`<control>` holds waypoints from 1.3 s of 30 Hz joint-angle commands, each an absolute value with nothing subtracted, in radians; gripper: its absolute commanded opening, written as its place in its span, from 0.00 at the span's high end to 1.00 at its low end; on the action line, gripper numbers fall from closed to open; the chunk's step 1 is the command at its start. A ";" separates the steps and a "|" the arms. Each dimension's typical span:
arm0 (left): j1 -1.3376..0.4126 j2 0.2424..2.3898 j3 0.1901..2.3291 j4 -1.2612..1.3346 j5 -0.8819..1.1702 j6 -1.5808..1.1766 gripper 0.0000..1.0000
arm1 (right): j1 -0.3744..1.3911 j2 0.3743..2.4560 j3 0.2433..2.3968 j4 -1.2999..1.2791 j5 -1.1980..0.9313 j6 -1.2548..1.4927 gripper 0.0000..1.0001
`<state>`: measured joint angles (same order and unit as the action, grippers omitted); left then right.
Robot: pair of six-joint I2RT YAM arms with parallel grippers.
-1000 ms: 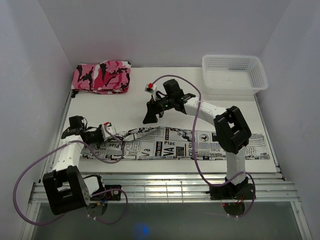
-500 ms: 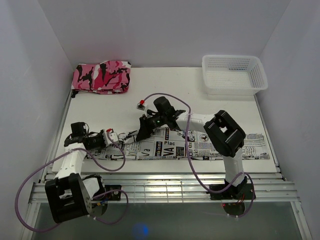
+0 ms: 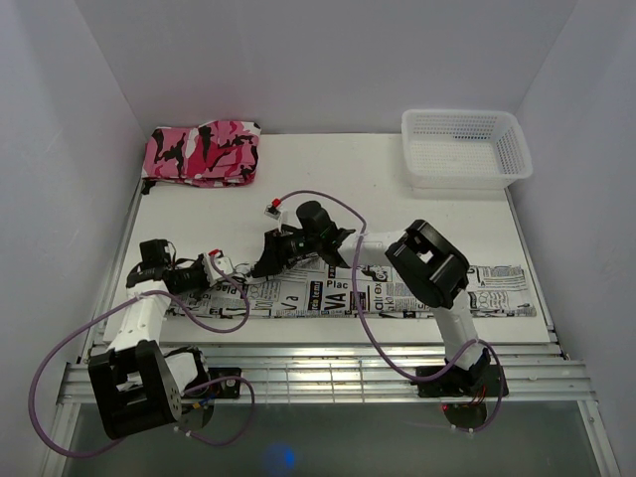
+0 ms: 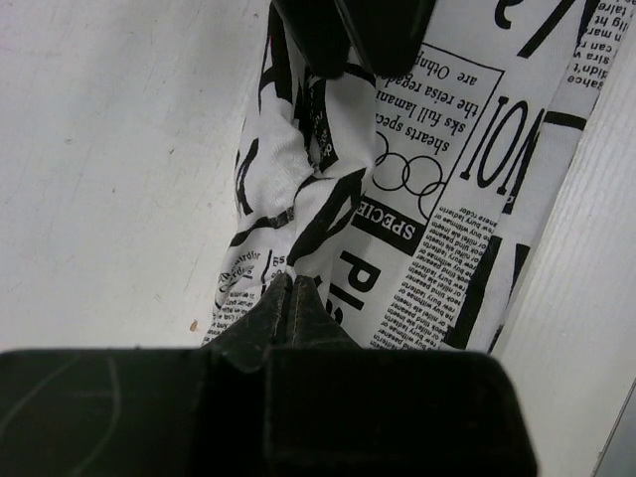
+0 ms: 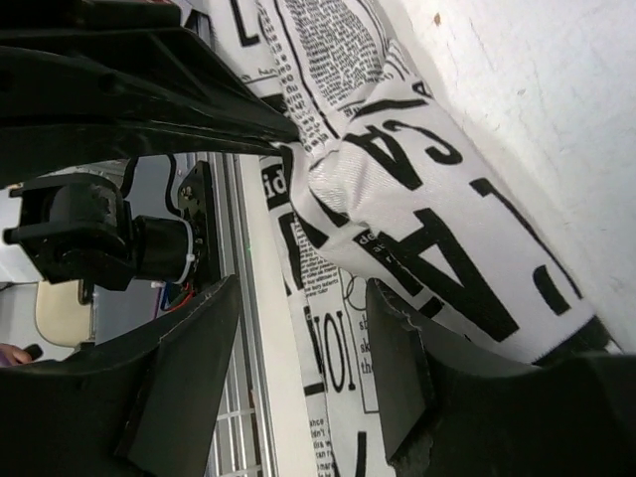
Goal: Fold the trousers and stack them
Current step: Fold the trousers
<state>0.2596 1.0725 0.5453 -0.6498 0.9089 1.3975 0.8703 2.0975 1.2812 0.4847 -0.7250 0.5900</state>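
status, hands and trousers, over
Left hand shut on end of trousers. Right hand open, astride a fold beside it. Trousers lie long, unfolded. Camouflage garment, basket far off.

We're in a robot lab cell, not a home: plain white walls [image 3: 338, 60] box in a white tabletop [image 3: 338, 184] on 3 sides, w/ left arm [image 3: 137, 310] & right arm [image 3: 437, 273] bolted by an aluminium rail [image 3: 328, 370], purple cables [image 3: 313, 193] trailing loose

Bright, even light from overhead fills the white-walled space, and the arms cast only soft, faint shadows on the surface [image 3: 397, 199]. The overhead view is sharp. In both wrist views the trousers [image 4: 437, 179] show crisp print, while the left hand [image 4: 290, 286] and right hand [image 5: 303, 286] loom close, black and blurred.
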 commanded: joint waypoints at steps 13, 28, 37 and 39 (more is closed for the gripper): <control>0.259 1.043 0.555 -0.678 0.960 1.384 1.00 | 0.930 2.195 1.371 0.611 -0.649 0.721 0.38; 0.258 1.069 0.563 -0.684 0.953 1.387 1.00 | 0.920 2.137 1.351 0.615 -0.627 0.761 0.44; 0.258 1.083 0.575 -0.686 0.957 1.370 1.00 | 0.910 2.118 1.353 0.624 -0.637 0.801 0.45; 0.258 1.086 0.575 -0.684 0.960 1.368 1.00 | 0.910 2.115 1.342 0.643 -0.638 0.813 0.45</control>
<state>0.2600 1.0817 0.5503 -0.6582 0.9100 1.3785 0.9169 2.1849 1.3319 0.5621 -0.6376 0.7841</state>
